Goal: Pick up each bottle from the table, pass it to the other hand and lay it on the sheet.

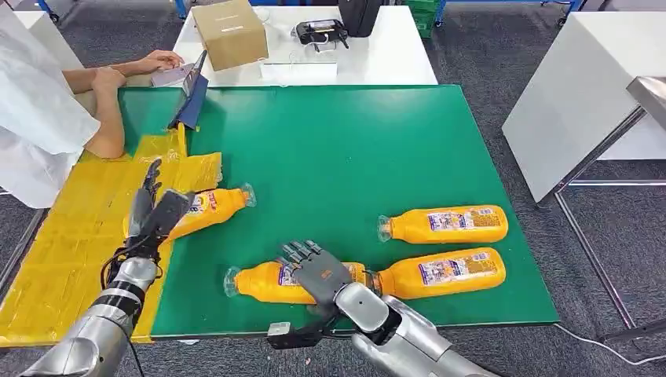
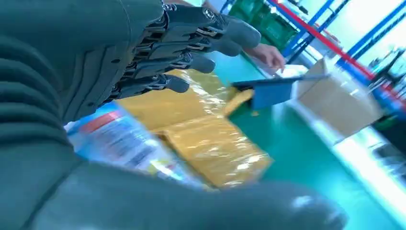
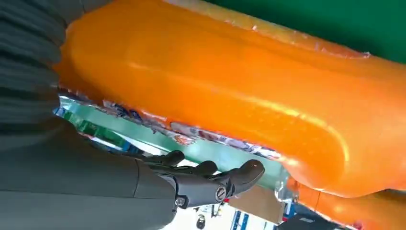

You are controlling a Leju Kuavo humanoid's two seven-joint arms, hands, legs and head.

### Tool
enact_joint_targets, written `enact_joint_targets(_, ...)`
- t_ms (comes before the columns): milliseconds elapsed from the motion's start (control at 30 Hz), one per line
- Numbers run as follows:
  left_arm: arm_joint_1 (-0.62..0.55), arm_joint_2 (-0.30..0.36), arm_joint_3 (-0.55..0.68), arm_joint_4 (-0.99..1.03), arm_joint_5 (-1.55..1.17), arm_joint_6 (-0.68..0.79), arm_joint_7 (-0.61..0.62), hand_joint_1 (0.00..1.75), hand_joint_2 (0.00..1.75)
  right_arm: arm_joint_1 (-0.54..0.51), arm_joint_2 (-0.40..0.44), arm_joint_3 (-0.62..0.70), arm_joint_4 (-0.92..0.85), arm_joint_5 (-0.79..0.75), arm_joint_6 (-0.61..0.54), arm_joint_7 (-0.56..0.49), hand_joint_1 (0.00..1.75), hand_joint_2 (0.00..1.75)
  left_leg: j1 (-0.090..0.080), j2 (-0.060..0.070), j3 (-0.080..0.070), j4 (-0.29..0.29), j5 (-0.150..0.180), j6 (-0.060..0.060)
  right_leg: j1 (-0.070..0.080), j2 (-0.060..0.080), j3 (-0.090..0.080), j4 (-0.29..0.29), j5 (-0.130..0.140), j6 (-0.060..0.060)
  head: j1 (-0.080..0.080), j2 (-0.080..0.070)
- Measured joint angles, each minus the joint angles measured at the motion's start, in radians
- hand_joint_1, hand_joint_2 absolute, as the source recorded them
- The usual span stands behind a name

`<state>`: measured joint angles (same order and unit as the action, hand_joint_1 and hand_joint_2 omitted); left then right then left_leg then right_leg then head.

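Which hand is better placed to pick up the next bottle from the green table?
Right. The right hand lies over the nearest bottle, while the left hand is at another bottle by the yellow sheet.

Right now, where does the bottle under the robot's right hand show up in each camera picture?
Head view: the bottle lies on its side near the green mat's front edge, its middle under the right hand.
Left wrist view: I cannot find it; the labelled bottle there seems to be the one by the left hand.
Right wrist view: its orange body crosses the picture, close up.
Shared landmark: the green mat.
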<state>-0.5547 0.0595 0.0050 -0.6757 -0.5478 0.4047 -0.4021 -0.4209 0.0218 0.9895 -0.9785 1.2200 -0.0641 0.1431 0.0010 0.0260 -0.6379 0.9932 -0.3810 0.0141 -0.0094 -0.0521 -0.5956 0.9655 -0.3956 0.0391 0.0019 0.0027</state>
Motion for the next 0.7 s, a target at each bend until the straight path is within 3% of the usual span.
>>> enact_joint_targets(67,0.009,-0.010,0.034,-0.040,0.010,-0.011,0.000,0.00,0.00,-0.005,0.005,0.000,0.011,0.002,0.000,0.002,0.00,1.75,0.000,0.000,0.001,0.000,0.000,0.000,0.000,0.000,0.000,0.000,0.000,0.000,0.000,0.000)
enact_joint_targets(100,0.013,-0.015,0.046,-0.058,0.019,-0.020,-0.004,0.00,0.00,-0.007,0.007,0.000,0.015,0.002,0.001,0.002,0.30,1.75,0.000,0.000,0.001,0.000,0.000,0.000,0.000,0.000,0.000,0.000,0.000,0.000,0.000,0.000)
enact_joint_targets(133,0.019,-0.019,0.055,-0.072,0.037,-0.032,-0.015,0.00,0.00,-0.009,0.008,0.000,0.020,0.001,0.003,0.003,1.33,1.75,0.000,0.000,0.002,0.000,0.000,0.000,0.000,0.000,0.001,0.000,0.000,-0.001,0.000,0.000)
enact_joint_targets(167,0.027,-0.025,0.065,-0.097,0.067,-0.051,-0.030,0.00,0.00,-0.012,0.008,-0.001,0.028,-0.001,0.013,0.004,1.66,1.75,0.000,0.000,0.002,0.000,0.000,0.000,0.001,0.000,0.001,0.000,0.000,-0.001,0.000,0.000)
enact_joint_targets(200,0.040,-0.032,0.069,-0.134,0.102,-0.077,-0.043,0.00,0.00,-0.017,0.010,-0.002,0.040,-0.008,0.027,0.004,1.75,1.75,0.000,0.001,0.003,0.000,0.000,0.000,0.001,0.000,0.001,0.000,0.001,-0.001,0.000,0.000)
enact_joint_targets(433,0.211,-0.079,0.044,-0.554,0.282,-0.229,-0.019,0.00,0.00,-0.002,0.021,-0.066,0.083,-0.108,-0.068,0.003,1.75,1.75,0.000,0.001,0.004,0.000,0.000,0.000,0.000,0.000,0.003,0.000,0.001,-0.001,0.000,0.000)
enact_joint_targets(700,0.396,-0.099,-0.018,-0.894,0.365,-0.256,-0.068,0.00,0.00,0.032,0.001,-0.184,0.017,-0.196,-0.007,0.006,1.75,1.75,-0.001,0.000,0.003,0.000,-0.001,0.000,-0.001,0.000,0.002,0.000,0.000,0.000,0.000,0.000)
